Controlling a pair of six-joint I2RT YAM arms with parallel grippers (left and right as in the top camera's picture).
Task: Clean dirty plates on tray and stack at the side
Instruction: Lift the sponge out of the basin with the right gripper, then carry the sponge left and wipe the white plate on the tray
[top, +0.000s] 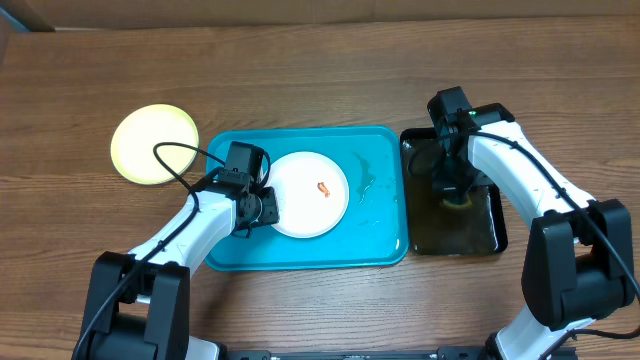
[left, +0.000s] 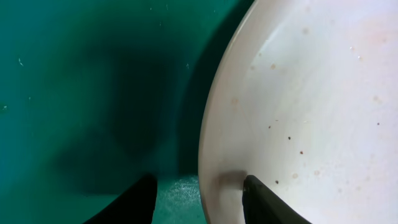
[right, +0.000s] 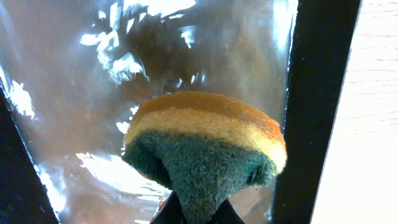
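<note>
A white plate (top: 310, 200) with a small orange smear (top: 323, 188) lies in the turquoise tray (top: 380, 250). A pale yellow-green plate (top: 155, 143) lies on the table to the tray's left. I see no third plate. My left gripper (top: 262, 207) is open, its fingers (left: 199, 202) astride the white plate's left rim (left: 311, 106), one over the tray floor (left: 74, 93), one over the plate. My right gripper (top: 450, 185) is shut on a yellow and green sponge (right: 205, 143), pinched at its green side (right: 198, 214), over the black tray.
The narrow black tray (top: 490, 235) stands right of the turquoise tray and holds shiny liquid (right: 93, 124); its dark rim (right: 323, 93) runs beside the sponge. Wet streaks (top: 365, 180) mark the turquoise tray right of the plate. Wooden table all round.
</note>
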